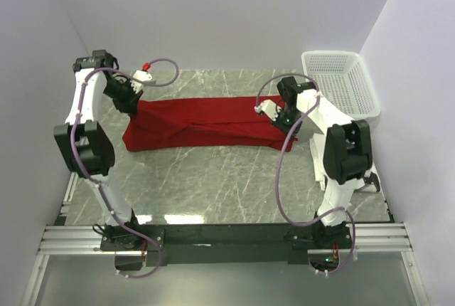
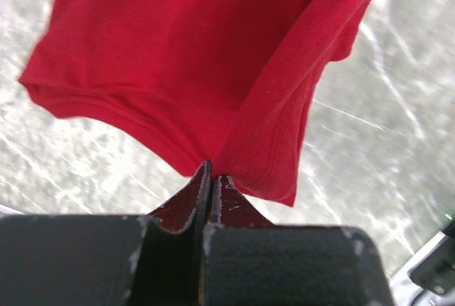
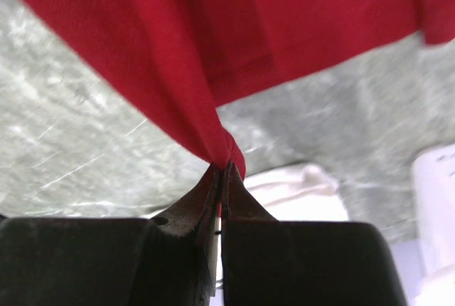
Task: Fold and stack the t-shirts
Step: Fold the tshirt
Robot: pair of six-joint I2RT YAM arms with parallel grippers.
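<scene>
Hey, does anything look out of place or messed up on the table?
Nothing spilled or damaged. The red t-shirt is bunched into diagonal creases rather than lying flat, pinched at each end by the left gripper and right gripper.

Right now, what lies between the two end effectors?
The red t-shirt spans that stretch, pinched by the left end effector and the right end effector; top external view.

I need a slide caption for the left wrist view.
Left tool shut on a bunched edge of the red t-shirt over the marbled table.
</scene>
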